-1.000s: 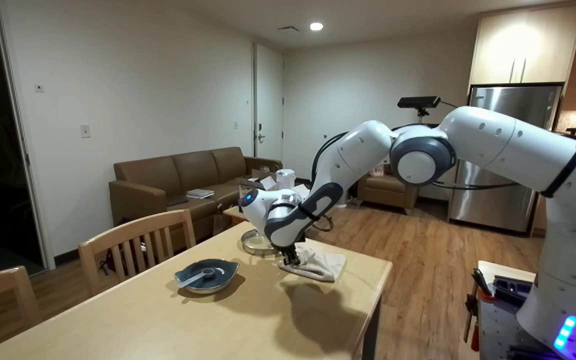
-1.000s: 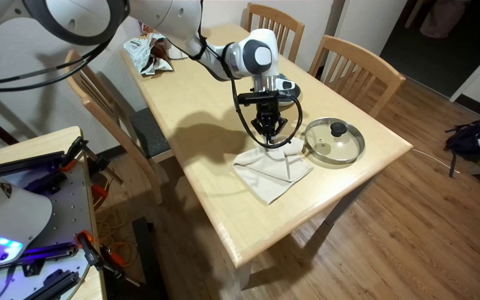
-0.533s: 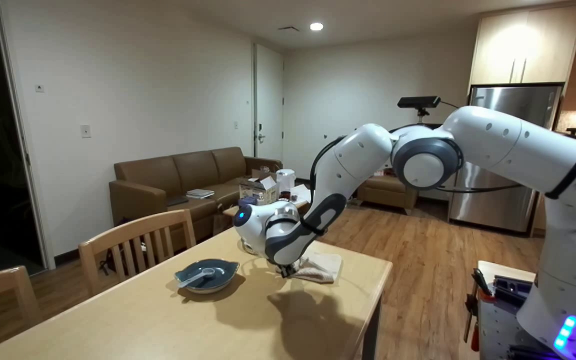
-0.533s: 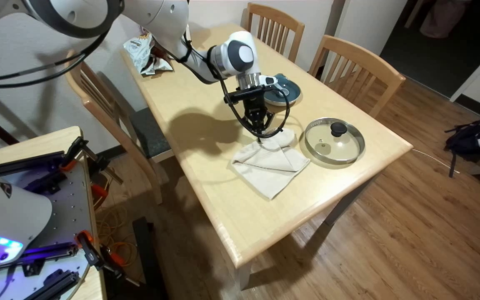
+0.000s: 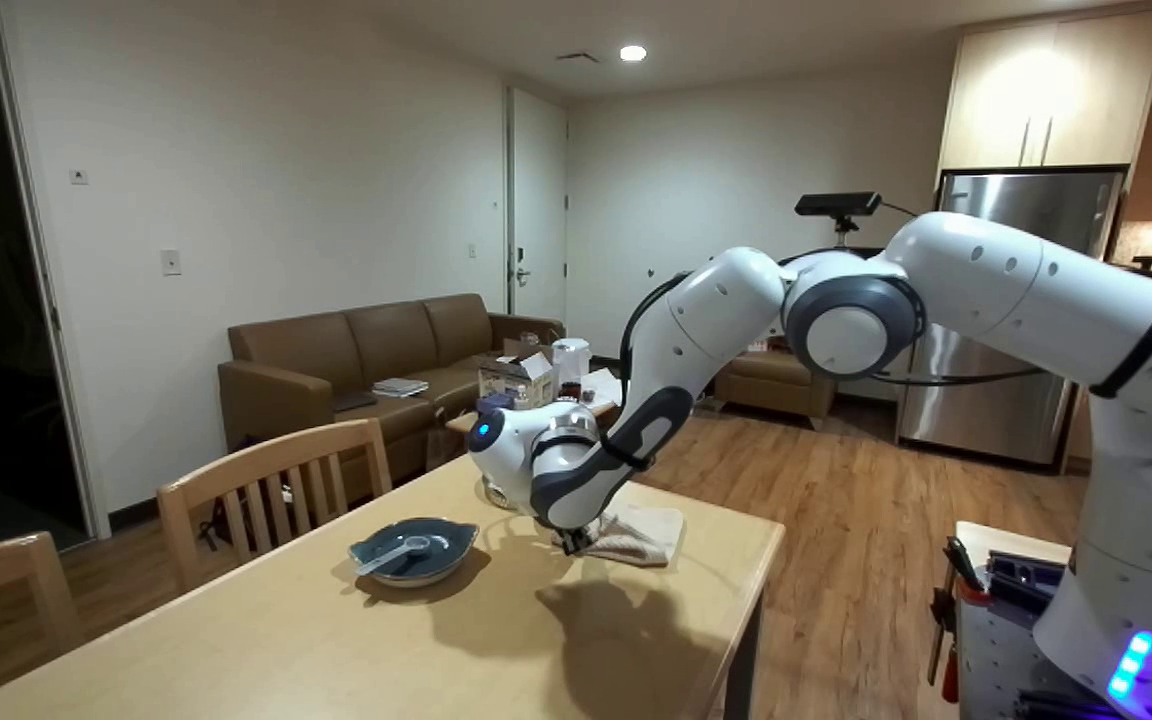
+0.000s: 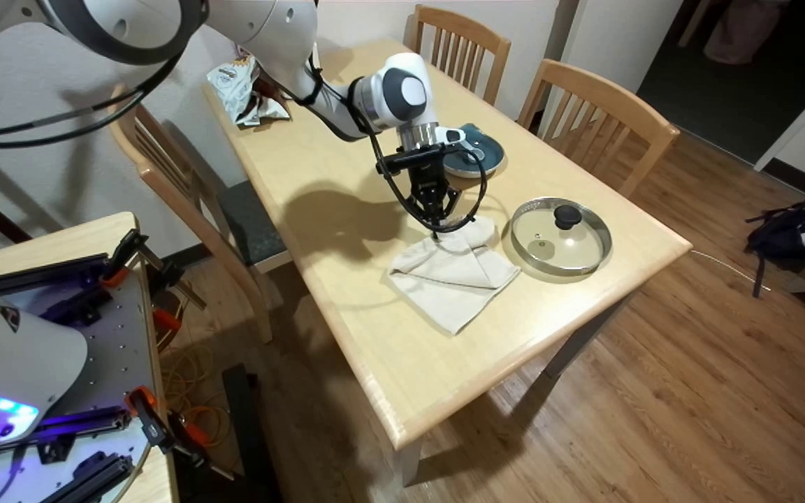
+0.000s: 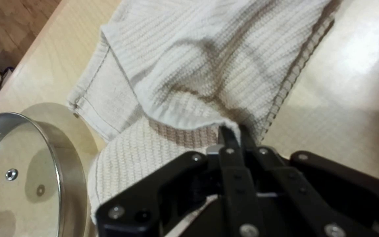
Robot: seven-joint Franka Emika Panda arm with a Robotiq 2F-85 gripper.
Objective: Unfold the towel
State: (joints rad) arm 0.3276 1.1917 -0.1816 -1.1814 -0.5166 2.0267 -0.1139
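I have the hand (image 7: 237,133) pinching an edge of the towel (image 6: 450,283) on the tabletop (image 6: 350,314), just below mid-frame in an exterior view, a printed bag (image 6: 236,85) at upper left too blurred to read

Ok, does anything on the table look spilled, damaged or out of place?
No spill or damage shows. The towel looks askew: it is rucked up near the jaws, its layers slanting across each other. The glass lid is mildly odd, lying straight on the table instead of covering something.
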